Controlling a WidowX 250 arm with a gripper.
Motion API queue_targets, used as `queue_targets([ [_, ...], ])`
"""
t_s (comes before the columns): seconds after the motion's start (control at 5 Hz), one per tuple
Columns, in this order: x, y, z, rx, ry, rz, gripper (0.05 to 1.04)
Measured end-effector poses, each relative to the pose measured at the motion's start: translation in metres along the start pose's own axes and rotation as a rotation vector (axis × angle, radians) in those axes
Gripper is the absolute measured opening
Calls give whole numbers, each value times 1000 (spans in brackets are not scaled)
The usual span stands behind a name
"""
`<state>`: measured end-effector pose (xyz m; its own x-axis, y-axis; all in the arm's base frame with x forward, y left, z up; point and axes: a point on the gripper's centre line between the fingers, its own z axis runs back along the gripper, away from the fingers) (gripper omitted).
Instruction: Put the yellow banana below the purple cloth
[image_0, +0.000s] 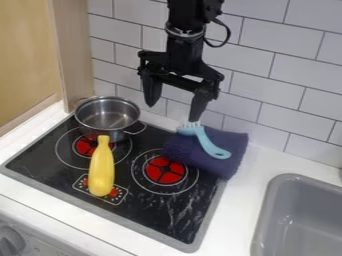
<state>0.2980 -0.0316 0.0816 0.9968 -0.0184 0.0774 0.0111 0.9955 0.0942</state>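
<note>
My gripper (175, 107) hangs over the back of the stove with its two fingers spread wide and nothing between them. The yellow banana (101, 167), a rounded, bottle-like shape, lies on the front left of the stove top, its narrow end toward the pot. Behind and to the right of it is the folded purple cloth (224, 140), partly on the stove's back right corner and partly on the white counter. A light blue brush (207, 142) rests on the cloth, its bristle end just under the gripper's right finger; whether they touch I cannot tell.
A steel pot (107, 115) with a handle stands at the stove's back left. The black stove top (180, 207) has red burner marks. At the lower right is a grey sink (294, 210). White counter (237, 205) lies between stove and sink, with a tiled wall behind.
</note>
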Motion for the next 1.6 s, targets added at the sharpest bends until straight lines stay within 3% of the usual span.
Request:
queue_targets([
  [0.2, -15, 2, -14, 9, 61, 1, 999],
  [0.4, -32, 9, -16, 15, 79, 42, 999],
  [0.8, -64, 51, -14, -63, 137, 185, 999],
  [1.0, -75, 62, -26, -91, 144, 218, 999],
  [1.2, -88, 61, -40, -85, 138, 240, 999],
  [1.6, -90, 56, -67, -107, 148, 307, 999],
])
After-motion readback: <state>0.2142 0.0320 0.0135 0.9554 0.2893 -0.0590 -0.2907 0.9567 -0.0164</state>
